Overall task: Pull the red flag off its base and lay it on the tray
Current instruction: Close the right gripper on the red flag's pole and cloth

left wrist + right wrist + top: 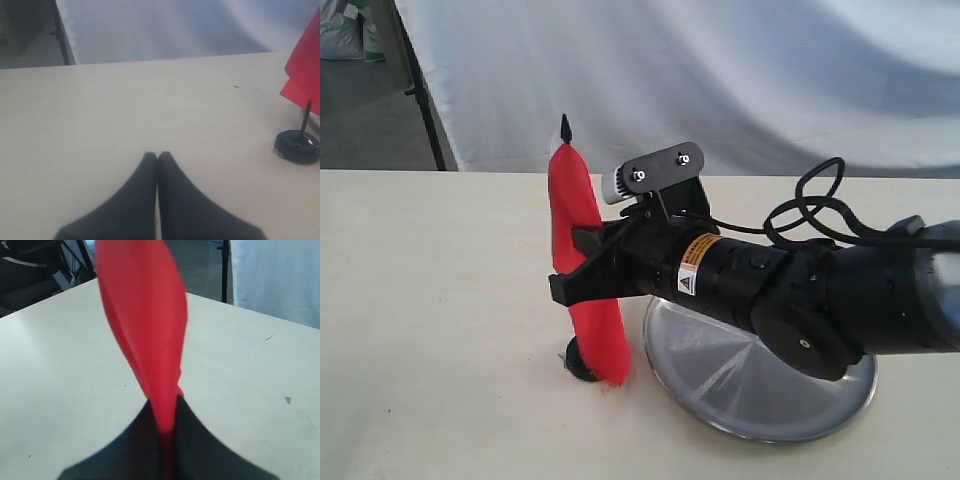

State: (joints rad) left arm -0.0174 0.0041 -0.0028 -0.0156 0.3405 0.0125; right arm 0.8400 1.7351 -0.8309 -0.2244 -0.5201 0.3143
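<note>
The red flag (582,260) stands upright in its small black base (580,363) on the table, its pointed black tip (565,127) at the top. My right gripper (570,268) reaches in from the right and is shut on the red flag (145,325) at mid-height, the cloth pinched between both fingers. Just right of the base lies the shiny round tray (760,385), partly under the right arm. In the left wrist view the base (297,145) holds the black stick, with a corner of the flag (304,70) above it. My left gripper (157,156) is shut on nothing, well apart from the base.
A white cloth backdrop (720,70) hangs behind the table's far edge. A black stand leg (420,90) rises at the back left. Black cable (815,215) loops over the right arm.
</note>
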